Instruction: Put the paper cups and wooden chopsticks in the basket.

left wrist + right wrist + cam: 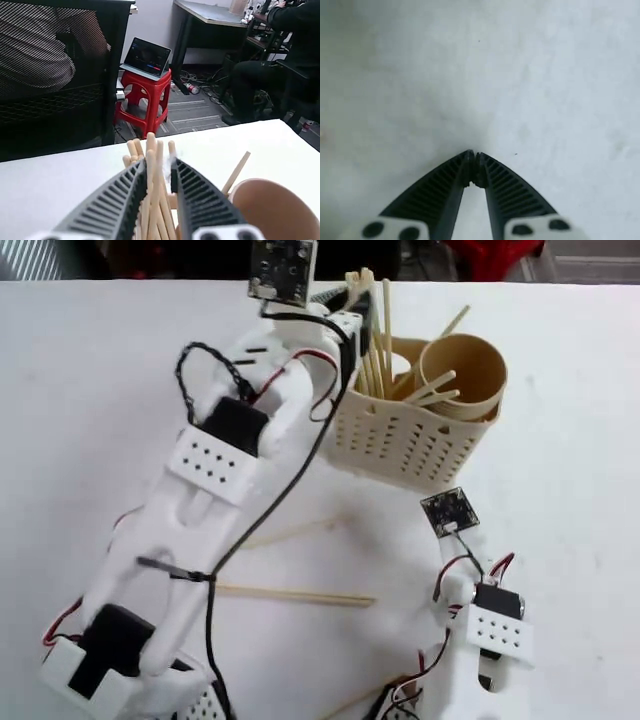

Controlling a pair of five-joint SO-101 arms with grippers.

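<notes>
- the left gripper (pixel 159 164) is seen around a bundle of chopsticks (pixel 151 146) in the basket, with the sticks standing upright between its narrowly parted jaws.
- the basket (pixel 400 445) is placed directly beneath this gripper, and a cup (pixel 275 205) is lodged in it just beside the jaws, with more sticks leaning against it.
- the step in hand is judged to be the drop: the bundle is in the basket and already released.
- the gripper will need to be drawn away next, as the sticks are already inside the basket wall and not across its rim.
- the right gripper (pixel 473 156) is pressed together on nothing, with bare table (pixel 530 75) ahead of its tips and the basket well apart from it.
- three loose sticks (pixel 300 594) are left on the table, behind the left gripper and under its arm, and are not yet collected.
- one of these is likely to be fetched once the gripper is drawn away.
</notes>
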